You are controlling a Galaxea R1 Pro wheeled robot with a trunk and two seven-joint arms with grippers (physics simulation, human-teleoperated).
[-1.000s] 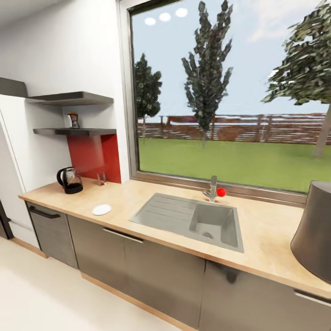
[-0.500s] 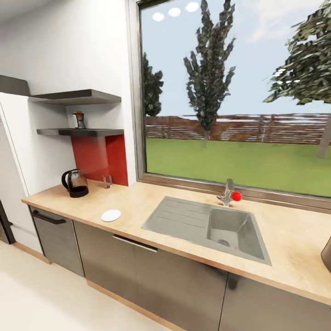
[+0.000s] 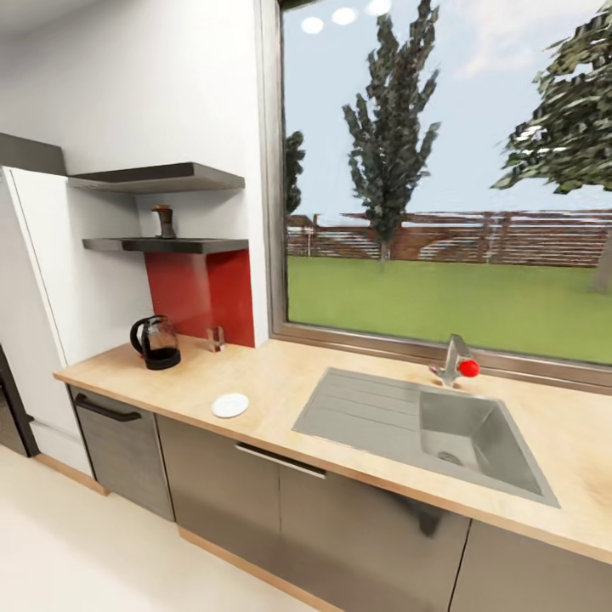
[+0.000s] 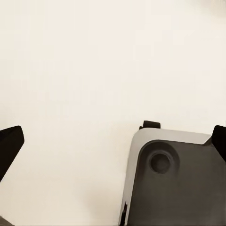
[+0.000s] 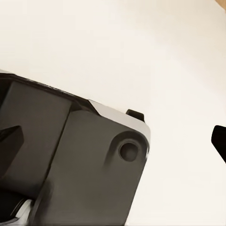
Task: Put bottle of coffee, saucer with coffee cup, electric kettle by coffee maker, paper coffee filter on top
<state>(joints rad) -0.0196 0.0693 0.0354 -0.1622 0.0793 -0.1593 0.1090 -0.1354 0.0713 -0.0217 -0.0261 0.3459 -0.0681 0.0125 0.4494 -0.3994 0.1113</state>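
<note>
The black electric kettle (image 3: 155,342) stands at the left end of the wooden countertop (image 3: 280,382). A white saucer (image 3: 230,405) lies near the counter's front edge, right of the kettle. A small clear cup (image 3: 215,338) sits by the red back panel. On the lower wall shelf (image 3: 166,246) stands the bottle of coffee (image 3: 164,221). In the left wrist view my left gripper (image 4: 115,142) is open, its dark fingertips (image 4: 9,146) far apart over pale floor. In the right wrist view my right gripper (image 5: 115,141) is open too, with nothing between the fingers.
A steel sink (image 3: 425,421) with a red-knobbed faucet (image 3: 457,364) is set into the counter under a large window. A white tall cabinet (image 3: 42,297) closes the counter's left end. Grey cabinet fronts (image 3: 255,501) run below. My own base (image 4: 174,183) appears under both wrists.
The whole head view has shifted right as the camera turned left. The kettle, saucer and shelf sit nearer the middle, and the dark object at the right edge has left the picture.
</note>
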